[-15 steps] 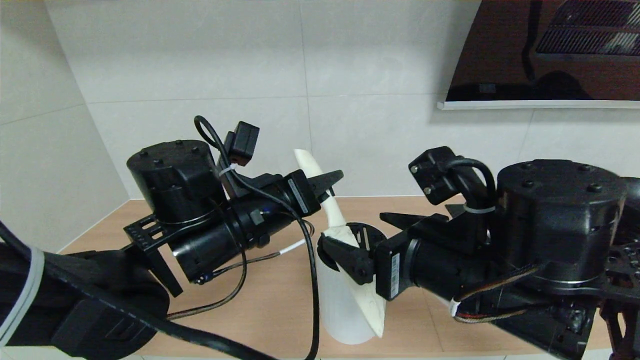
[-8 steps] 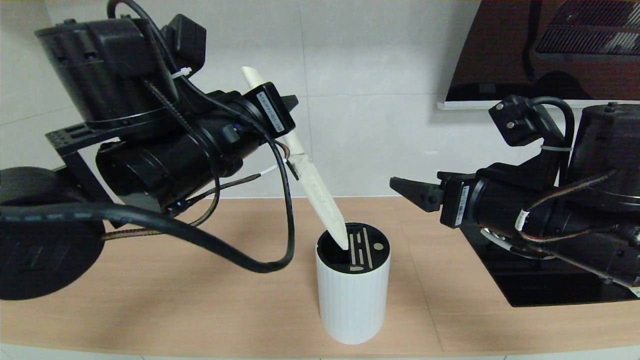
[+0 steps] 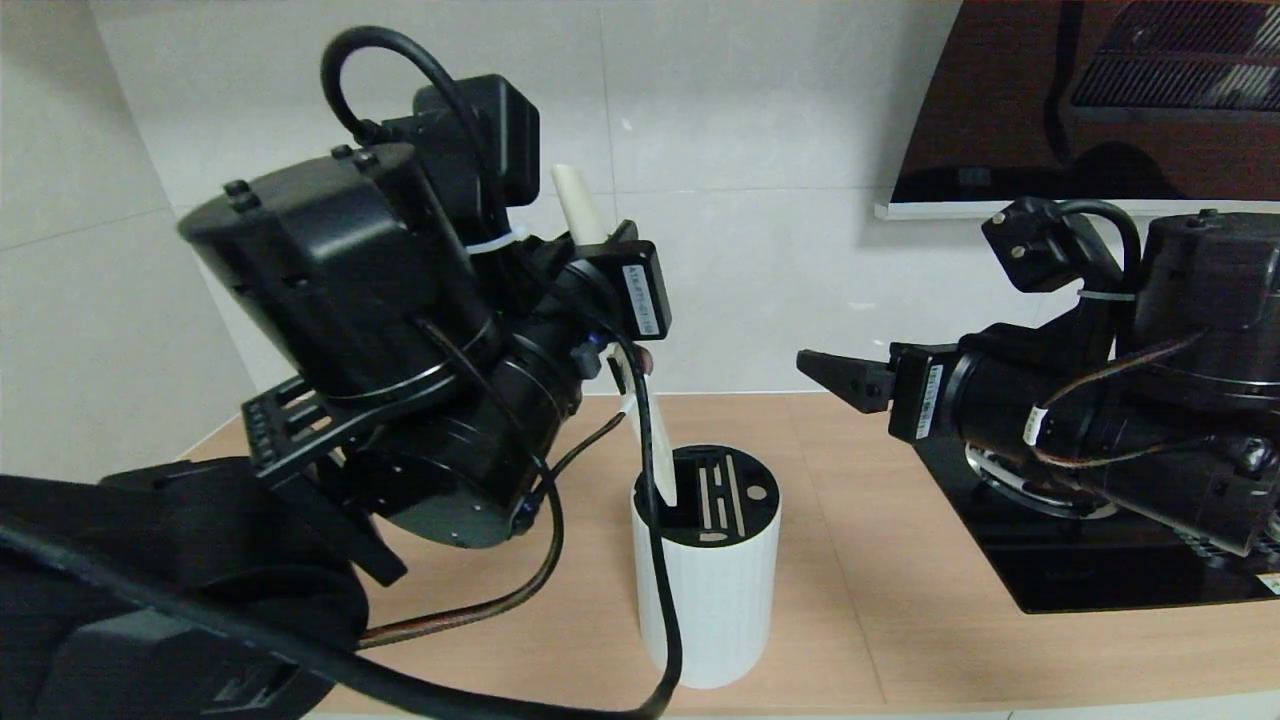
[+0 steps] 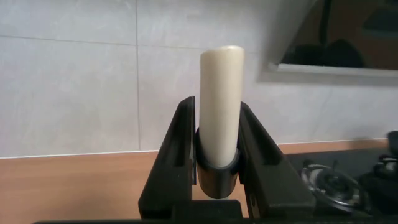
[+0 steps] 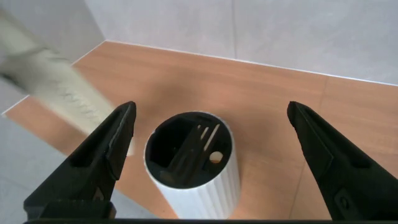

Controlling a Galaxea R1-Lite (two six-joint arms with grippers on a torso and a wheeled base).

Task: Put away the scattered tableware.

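Note:
A cream knife [image 3: 648, 432] hangs nearly upright, point down, with my left gripper [image 3: 612, 262] shut on its handle [image 4: 219, 106]. Its blade tip is still clear of the large opening in the black top of the white cylindrical holder [image 3: 706, 590], which stands on the wooden counter. My right gripper [image 3: 832, 376] is level with the blade to the right of the holder, open and holding nothing. In the right wrist view the holder [image 5: 193, 163] lies between that gripper's spread fingers [image 5: 93, 167], with the knife blade [image 5: 51, 79] beyond one of them.
A black cooktop [image 3: 1050, 570] is set into the wooden counter [image 3: 870, 620] at the right, under my right arm. A dark range hood [image 3: 1100, 110] hangs on the tiled wall above it. Bare counter lies on both sides of the holder.
My right gripper drew back to the right. My left gripper lifted the knife, then turned it nearly upright.

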